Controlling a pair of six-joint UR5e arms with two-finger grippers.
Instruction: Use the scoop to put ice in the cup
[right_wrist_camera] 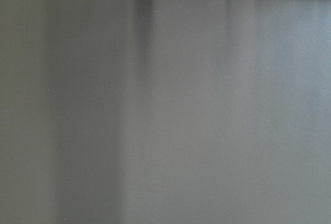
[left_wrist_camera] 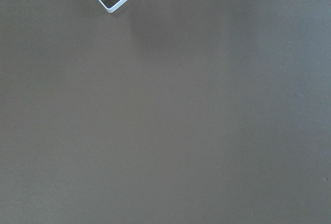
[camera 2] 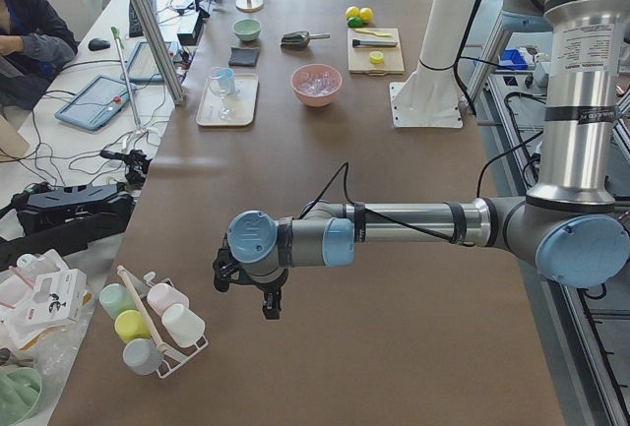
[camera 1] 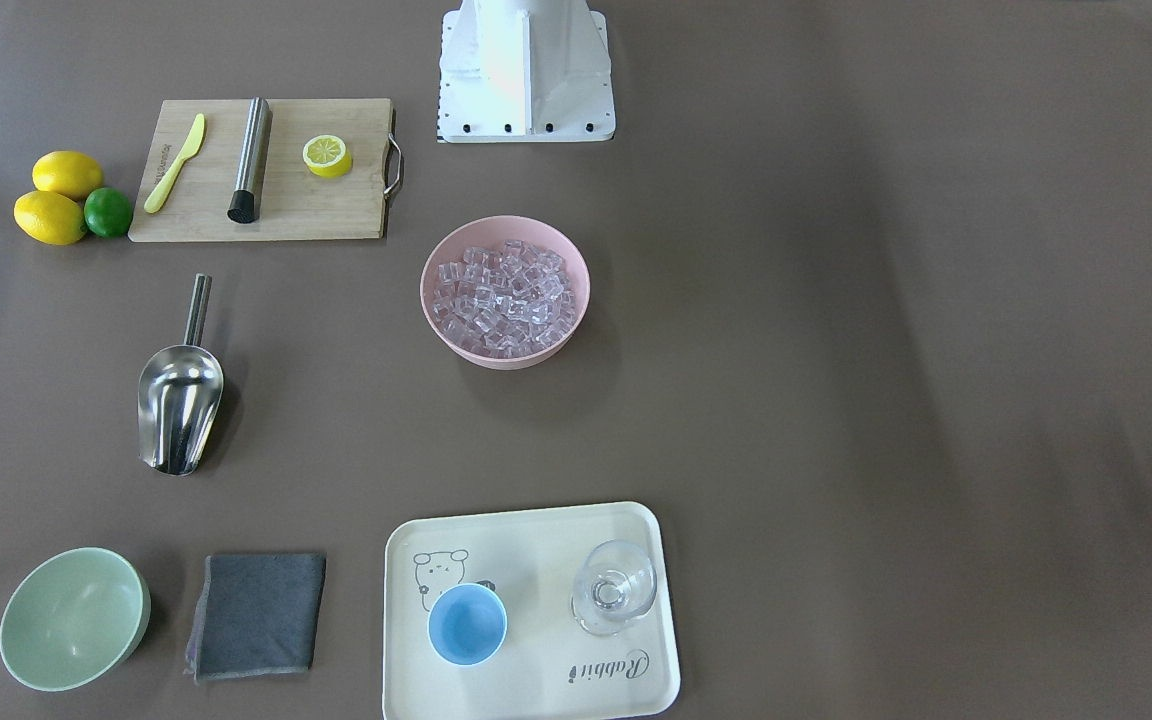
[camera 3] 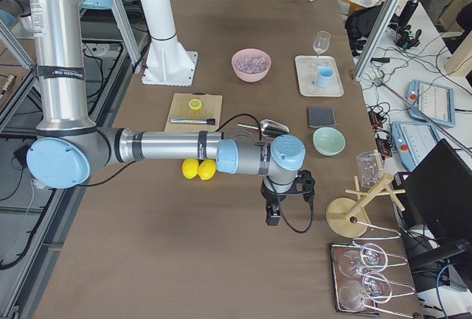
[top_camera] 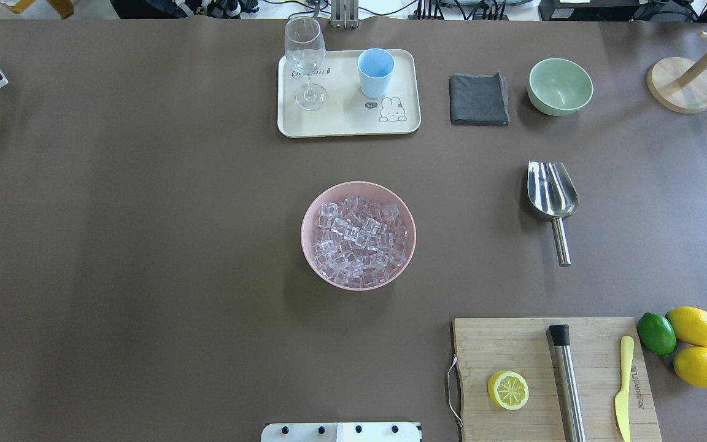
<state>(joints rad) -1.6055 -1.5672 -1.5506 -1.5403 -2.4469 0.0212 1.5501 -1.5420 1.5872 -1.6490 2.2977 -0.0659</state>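
The ice [top_camera: 358,236] fills a pink bowl [top_camera: 305,236] at the table's middle; the ice also shows in the front view [camera 1: 504,290]. The light-blue cup [top_camera: 375,72] stands upright and empty on a cream tray [top_camera: 341,123]. The steel scoop [top_camera: 551,193] lies on the table right of the bowl, its handle toward the robot. My left gripper [camera 2: 268,303] hangs over the table's far left end. My right gripper [camera 3: 273,216] hangs over the far right end. I cannot tell whether either is open or shut. Both wrist views show mostly bare table.
A wine glass [top_camera: 305,61] shares the tray. A grey cloth [top_camera: 479,98] and a green bowl [top_camera: 560,86] sit right of it. A cutting board [top_camera: 513,350] holds a lemon half, a black-tipped steel cylinder [top_camera: 568,387] and a yellow knife. Lemons and a lime [top_camera: 656,333] lie beside it.
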